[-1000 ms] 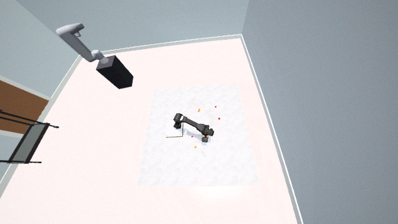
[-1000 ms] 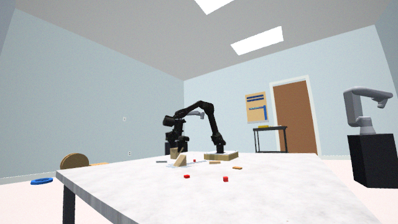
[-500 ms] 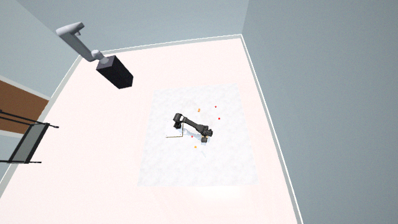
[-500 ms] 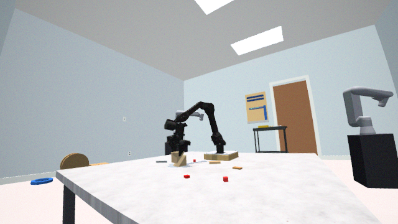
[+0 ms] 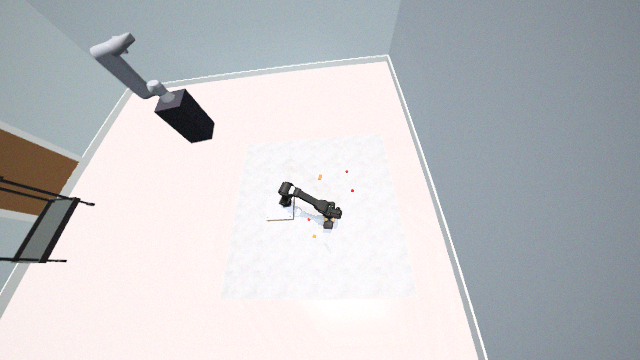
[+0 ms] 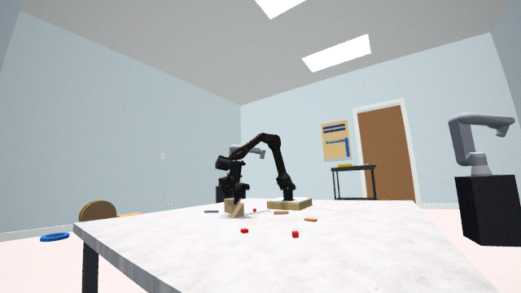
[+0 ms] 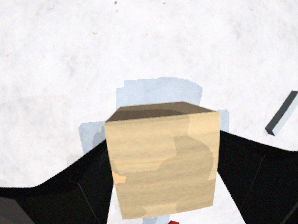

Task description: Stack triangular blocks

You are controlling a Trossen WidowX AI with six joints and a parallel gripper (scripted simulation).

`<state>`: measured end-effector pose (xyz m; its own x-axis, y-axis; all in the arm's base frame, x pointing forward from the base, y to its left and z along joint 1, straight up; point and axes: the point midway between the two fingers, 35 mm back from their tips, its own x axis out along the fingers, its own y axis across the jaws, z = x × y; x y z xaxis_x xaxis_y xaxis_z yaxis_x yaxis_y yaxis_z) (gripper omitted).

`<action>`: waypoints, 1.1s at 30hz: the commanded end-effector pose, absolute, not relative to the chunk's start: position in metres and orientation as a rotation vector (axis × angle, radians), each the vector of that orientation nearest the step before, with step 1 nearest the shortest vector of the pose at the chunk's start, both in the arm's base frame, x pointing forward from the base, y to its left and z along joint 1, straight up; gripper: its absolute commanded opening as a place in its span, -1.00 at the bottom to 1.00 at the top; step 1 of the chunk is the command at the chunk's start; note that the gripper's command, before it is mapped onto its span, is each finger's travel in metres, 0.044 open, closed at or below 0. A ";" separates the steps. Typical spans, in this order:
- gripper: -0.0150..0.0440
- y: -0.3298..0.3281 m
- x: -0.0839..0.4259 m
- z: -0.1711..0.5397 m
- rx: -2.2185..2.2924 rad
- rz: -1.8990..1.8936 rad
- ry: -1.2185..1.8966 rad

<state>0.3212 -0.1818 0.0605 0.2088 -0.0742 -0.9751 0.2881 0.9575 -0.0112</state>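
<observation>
My gripper (image 5: 328, 219) (image 6: 235, 200) (image 7: 160, 137) is shut on one triangular block (image 6: 228, 204) (image 7: 162, 160), whose broad tan face fills the middle of the wrist view, with a darker face along its far edge. In the exterior view the other triangular block (image 6: 238, 211) stands on the table (image 6: 346, 252), its slope leaning up to the right. The held block overlaps it on the left, very close to it. I cannot tell whether the slopes touch. The lower block is hidden under the held one in the wrist view.
Small red cubes (image 6: 244, 230) (image 6: 295, 234) lie towards the exterior camera, and another (image 6: 255, 210) (image 5: 308, 219) lies near the arm. An orange piece (image 6: 310, 219) (image 5: 320, 177), a flat tan piece (image 6: 281, 212) and a grey bar (image 6: 211, 212) (image 7: 282, 113) also lie on the table.
</observation>
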 end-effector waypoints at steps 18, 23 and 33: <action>-0.49 -0.182 0.319 0.056 0.177 -0.260 1.339; -0.49 -0.182 0.318 0.053 0.177 -0.260 1.339; -0.49 -0.181 0.316 0.046 0.176 -0.260 1.339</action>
<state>0.3182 -0.1810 0.0496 0.2133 -0.0816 -0.9736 0.2886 0.9573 -0.0170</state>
